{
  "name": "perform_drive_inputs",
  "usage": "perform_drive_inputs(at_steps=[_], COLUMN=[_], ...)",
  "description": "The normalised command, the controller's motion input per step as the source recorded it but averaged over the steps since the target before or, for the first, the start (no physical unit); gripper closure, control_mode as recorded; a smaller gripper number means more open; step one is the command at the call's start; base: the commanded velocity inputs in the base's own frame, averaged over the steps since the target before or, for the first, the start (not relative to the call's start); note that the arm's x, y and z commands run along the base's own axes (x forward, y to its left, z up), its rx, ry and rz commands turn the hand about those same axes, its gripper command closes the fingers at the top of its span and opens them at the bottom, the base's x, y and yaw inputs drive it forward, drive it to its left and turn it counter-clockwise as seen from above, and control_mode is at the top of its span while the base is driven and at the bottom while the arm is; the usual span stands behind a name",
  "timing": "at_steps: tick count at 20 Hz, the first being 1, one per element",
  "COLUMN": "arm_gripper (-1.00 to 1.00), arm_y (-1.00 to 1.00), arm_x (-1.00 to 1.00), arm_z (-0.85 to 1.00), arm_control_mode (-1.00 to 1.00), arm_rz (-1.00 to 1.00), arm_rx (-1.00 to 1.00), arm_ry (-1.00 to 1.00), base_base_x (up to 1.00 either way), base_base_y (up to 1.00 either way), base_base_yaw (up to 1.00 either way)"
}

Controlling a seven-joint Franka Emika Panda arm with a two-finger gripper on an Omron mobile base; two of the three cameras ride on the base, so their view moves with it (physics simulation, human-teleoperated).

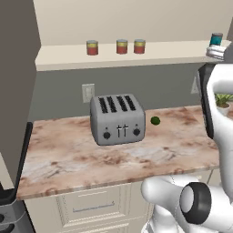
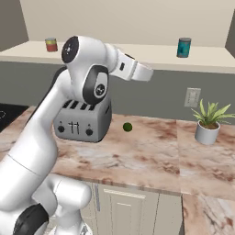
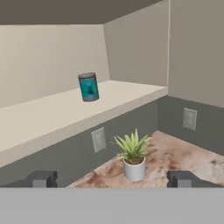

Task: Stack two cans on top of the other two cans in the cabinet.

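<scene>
Up on the cabinet (image 1: 136,57) shelf stand three red cans (image 1: 121,46), well left of the teal can (image 3: 89,87). A white pot (image 3: 134,169) below holds a plant. The fingers (image 3: 43,178) look wide apart, holding nothing.

Arm raised, tool (image 3: 112,178) wide open, empty

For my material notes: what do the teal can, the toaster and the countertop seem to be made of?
Teal can: probably metal, with a glossy printed label and a dark top.
Toaster: looks like brushed grey metal, evenly shaded, with dark knobs.
Countertop: seems polished stone, marble or granite, from its pink-brown veining; it could be laminate.
</scene>
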Motion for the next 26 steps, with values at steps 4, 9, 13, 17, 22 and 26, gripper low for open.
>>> perform_drive_inputs(at_steps=[4, 9, 13, 17, 22, 26], arm_gripper=[-1.00, -1.00, -1.00, -1.00, -1.00, -1.00], arm_y=[-0.17, 0.00, 0.00, -0.16, -0.07, -0.01], arm_x=[0.01, 0.12, 0.28, 0.33, 0.42, 0.26], arm_z=[0.54, 0.06, -0.09, -0.10, -0.11, -0.02], arm_control_mode=[-1.00, -1.00, -1.00, -1.00, -1.00, -1.00], arm_rz=[-0.03, 0.00, 0.02, 0.05, 0.06, 0.05], arm_rx=[0.00, 0.00, 0.00, 0.00, 0.00, 0.00], arm_ry=[0.03, -0.01, -0.06, -0.13, -0.09, -0.03], base_base_x=[0.00, 0.00, 0.00, 0.00, 0.00, 0.00], base_base_y=[0.00, 0.00, 0.00, 0.00, 0.00, 0.00], base_base_yaw=[0.00, 0.00, 0.00, 0.00, 0.00, 0.00])
